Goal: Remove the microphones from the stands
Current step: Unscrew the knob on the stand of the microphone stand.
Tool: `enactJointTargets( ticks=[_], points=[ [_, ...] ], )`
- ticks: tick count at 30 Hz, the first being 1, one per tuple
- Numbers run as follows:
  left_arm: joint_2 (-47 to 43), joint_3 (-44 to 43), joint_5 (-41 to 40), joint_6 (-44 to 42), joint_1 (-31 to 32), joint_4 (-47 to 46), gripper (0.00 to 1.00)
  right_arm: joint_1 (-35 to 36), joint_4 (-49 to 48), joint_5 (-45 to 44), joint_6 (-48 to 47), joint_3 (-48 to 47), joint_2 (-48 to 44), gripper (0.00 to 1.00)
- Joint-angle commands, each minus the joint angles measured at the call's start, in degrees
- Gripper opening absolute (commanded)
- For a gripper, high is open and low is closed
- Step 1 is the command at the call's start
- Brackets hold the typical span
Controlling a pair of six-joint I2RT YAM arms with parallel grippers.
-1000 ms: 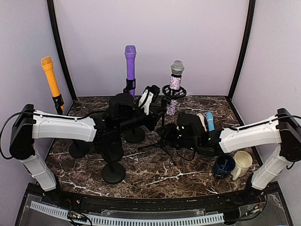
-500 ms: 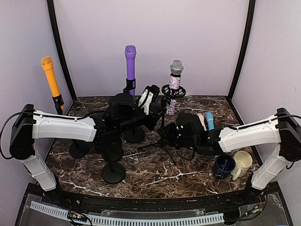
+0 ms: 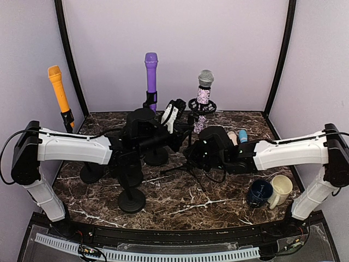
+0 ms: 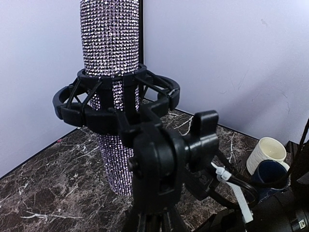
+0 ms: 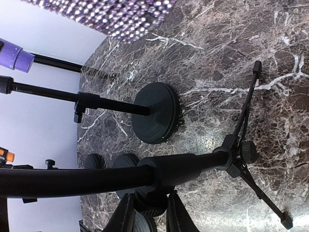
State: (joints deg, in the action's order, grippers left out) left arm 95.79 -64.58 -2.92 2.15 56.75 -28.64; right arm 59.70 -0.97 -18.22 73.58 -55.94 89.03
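Observation:
A glittery silver-purple microphone stands upright in a black shock mount on a tripod stand at the table's middle back. In the left wrist view the microphone passes through the mount ring. My left gripper is just left of the mount, and its jaws look shut on the stand's swivel joint. My right gripper is lower on the stand. In the right wrist view this gripper is closed round a knob under the pole.
An orange microphone and a purple one stand on round-based stands at the left. A dark blue mug and a cream mug sit at the right front. A blue microphone lies behind my right arm.
My right gripper has moved left and a little back, in to the stand's pole. The left arm and the microphone have not moved.

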Motion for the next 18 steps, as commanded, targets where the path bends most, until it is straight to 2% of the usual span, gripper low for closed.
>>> enactJointTargets(
  ticks=[1,8,18],
  points=[
    [1.2,0.1,1.3,0.9,0.4,3.3,0.00,-0.2,10.5,-10.3,-3.1,-4.5,-0.4,0.00],
    [1.6,0.0,1.5,1.0,0.4,3.1,0.00,0.8,16.7,-14.2,-3.4,-9.6,2.1,0.00],
    [2.1,-0.4,2.4,1.1,0.4,3.5,0.00,1.3,16.4,-15.2,-3.8,-11.3,4.1,0.00]
  ],
)
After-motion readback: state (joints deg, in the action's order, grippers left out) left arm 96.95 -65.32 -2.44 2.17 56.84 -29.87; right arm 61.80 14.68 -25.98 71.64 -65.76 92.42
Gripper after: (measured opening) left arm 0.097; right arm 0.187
